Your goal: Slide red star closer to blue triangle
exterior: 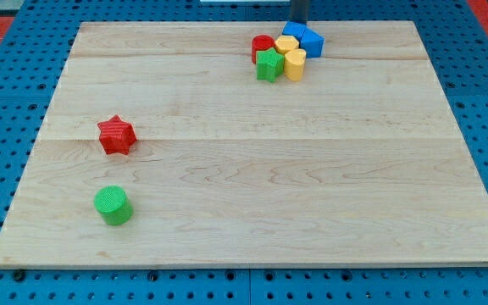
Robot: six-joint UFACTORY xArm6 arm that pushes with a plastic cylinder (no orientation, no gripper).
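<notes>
The red star (116, 135) lies at the board's left, a little above mid-height. Two blue blocks (312, 41) (292, 31) sit side by side at the view's top, right of centre; I cannot tell which one is the triangle. They are part of a tight cluster. My tip (300, 23) comes down from the top edge just behind the blue blocks, touching or nearly touching them. It is far from the red star, up and to the right of it.
The cluster also holds a red cylinder (262, 47), a green star (268, 64) and two yellow blocks (287, 44) (295, 64). A green cylinder (113, 205) stands below the red star. The wooden board (252, 212) lies on a blue pegboard.
</notes>
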